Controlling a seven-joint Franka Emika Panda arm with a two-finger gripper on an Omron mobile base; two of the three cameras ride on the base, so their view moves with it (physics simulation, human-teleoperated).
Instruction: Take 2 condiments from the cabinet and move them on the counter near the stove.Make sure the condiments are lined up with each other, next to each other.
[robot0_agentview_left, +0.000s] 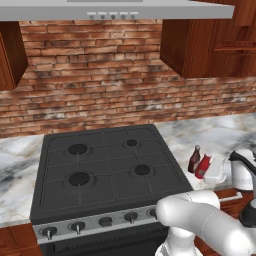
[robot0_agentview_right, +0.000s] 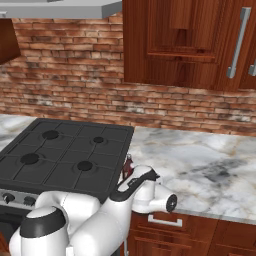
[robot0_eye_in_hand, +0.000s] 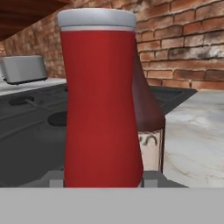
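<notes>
Marble, white-grey with brownish veins, made up the long flat counter (robot0_agentview_left: 220, 132), and both condiments already stood on it just to the right of the black four-burner gas stove (robot0_agentview_left: 107, 167). The slim red bottle with a white cap (robot0_agentview_left: 203, 166) stood just beside the dark maroon glass bottle with a pale label and dark cap (robot0_agentview_left: 194, 159), near the counter's front edge; whether they touched could not be told. In the hand view the red bottle (robot0_eye_in_hand: 99, 100) rose close in front of the camera, upright, with the maroon one (robot0_eye_in_hand: 148, 127) partly hidden right behind it.

The claw (robot0_eye_in_hand: 100, 180) sat low at the red bottle's base, one grey fingertip (robot0_eye_in_hand: 54, 179) showing on each side of it. The tips looked pressed to or very near the bottle, but whether they clenched it or had let go could not be told.

By these pictures the carrying appeared done: neither bottle was in the reddish-brown wood wall cabinet (robot0_agentview_right: 172, 45), and the pair stood next to each other by the stove. What probably remained was to release the red bottle, if it was held, and draw the arm away without tipping either one.
</notes>
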